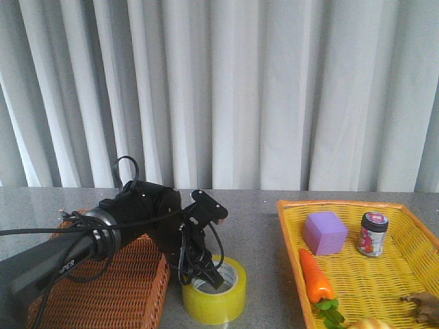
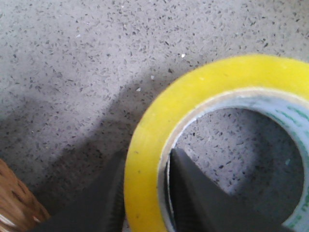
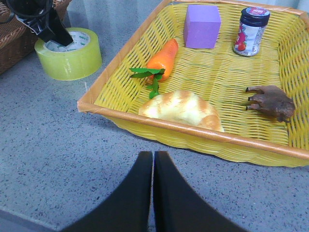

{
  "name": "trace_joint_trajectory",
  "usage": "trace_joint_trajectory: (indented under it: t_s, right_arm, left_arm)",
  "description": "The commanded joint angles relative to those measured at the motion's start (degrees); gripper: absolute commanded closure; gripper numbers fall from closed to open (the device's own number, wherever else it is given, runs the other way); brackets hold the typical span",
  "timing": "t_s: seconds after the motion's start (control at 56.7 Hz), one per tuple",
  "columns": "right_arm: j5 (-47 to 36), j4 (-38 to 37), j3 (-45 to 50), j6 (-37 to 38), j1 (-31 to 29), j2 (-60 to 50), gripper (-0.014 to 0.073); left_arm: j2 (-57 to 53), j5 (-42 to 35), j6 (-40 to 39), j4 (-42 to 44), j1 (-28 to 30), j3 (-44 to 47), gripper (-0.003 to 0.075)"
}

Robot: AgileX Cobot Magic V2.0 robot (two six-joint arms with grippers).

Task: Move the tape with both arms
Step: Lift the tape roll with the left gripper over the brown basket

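The yellow tape roll (image 1: 214, 302) lies flat on the grey table, just right of the brown basket. My left gripper (image 1: 206, 273) reaches down onto it. In the left wrist view one finger (image 2: 193, 193) sits inside the white core and the other is outside the outer wall, and the gripper (image 2: 147, 157) is closing on the wall of the tape (image 2: 159, 130). The roll (image 3: 72, 60) also shows in the right wrist view. My right gripper (image 3: 153, 155) is shut and empty, well above bare table in front of the yellow basket. It is out of the front view.
A brown wicker basket (image 1: 130, 277) lies under my left arm. The yellow basket (image 1: 288, 229) at the right holds a purple block (image 1: 324, 232), a jar (image 1: 372, 234), a carrot (image 1: 313, 276), a bread roll (image 3: 181, 108) and a brown toy animal (image 3: 270, 101).
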Motion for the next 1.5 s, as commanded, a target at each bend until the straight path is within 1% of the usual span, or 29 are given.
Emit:
trace_joint_trajectory:
  t_s: [0.0,0.282,0.459,0.617,0.758,0.829,0.935,1.005,1.111,1.235,1.323,1.411,1.482]
  right_arm:
    - [-3.9,-0.1,-1.6,-0.1,0.0,0.5,0.0594]
    - [-4.3,-0.1,-1.6,-0.1,0.0,0.5,0.0594]
    - [-4.5,-0.1,-1.6,-0.1,0.0,0.5,0.0594]
    - [-4.4,-0.1,-1.6,-0.1,0.0,0.5,0.0594]
    - [-4.4,-0.1,-1.6,-0.1,0.0,0.5,0.0594]
    - [-4.3,-0.1,-1.6,-0.1,0.0,0.5,0.0594]
    - [-4.3,0.5,-1.6,-0.1,0.0,0.5,0.0594]
    - [-4.3,1.1,-1.6,-0.1,0.0,0.5,0.0594]
    - [-4.2,1.9,-1.6,-0.1,0.0,0.5,0.0594]
    - [-4.0,3.1,-1.6,-0.1,0.0,0.5,0.0594]
    - [-3.8,3.2,-1.6,-0.1,0.0,0.5,0.0594]
    - [-3.2,3.3,-1.6,-0.1,0.0,0.5,0.0594]
    - [-3.1,3.4,-1.6,-0.1,0.0,0.5,0.0594]
  left_arm:
    - [-2.6,0.2,-0.2,-0.3,0.0,-1.3,0.0593]
    - [-4.7,-0.8,-0.3,-0.7,0.0,-2.0,0.0653]
    - [-8.2,-0.7,-0.4,-2.7,0.0,-5.6,0.0659]
    - [-13.2,0.1,-0.5,-6.1,0.0,-8.0,0.0659]
    - [-18.4,1.7,-0.4,-5.2,0.5,-7.9,0.0659]
    - [-20.4,3.7,-0.4,-2.6,1.0,-7.9,0.0659]
    - [-22.2,7.4,-0.6,3.2,3.3,-7.9,0.0659]
    - [-22.5,9.8,-2.3,5.3,5.7,-7.7,0.0659]
    - [-22.0,12.7,-3.4,5.9,9.5,-7.6,0.0659]
    - [-20.8,13.9,-3.7,5.9,13.0,-7.6,0.0659]
    - [-19.7,14.8,-5.2,5.9,14.6,-7.6,0.0659]
    - [-18.5,17.5,-6.0,5.9,15.8,-7.6,0.0659]
    - [-16.9,17.5,-6.7,5.7,16.3,-7.5,0.0659]
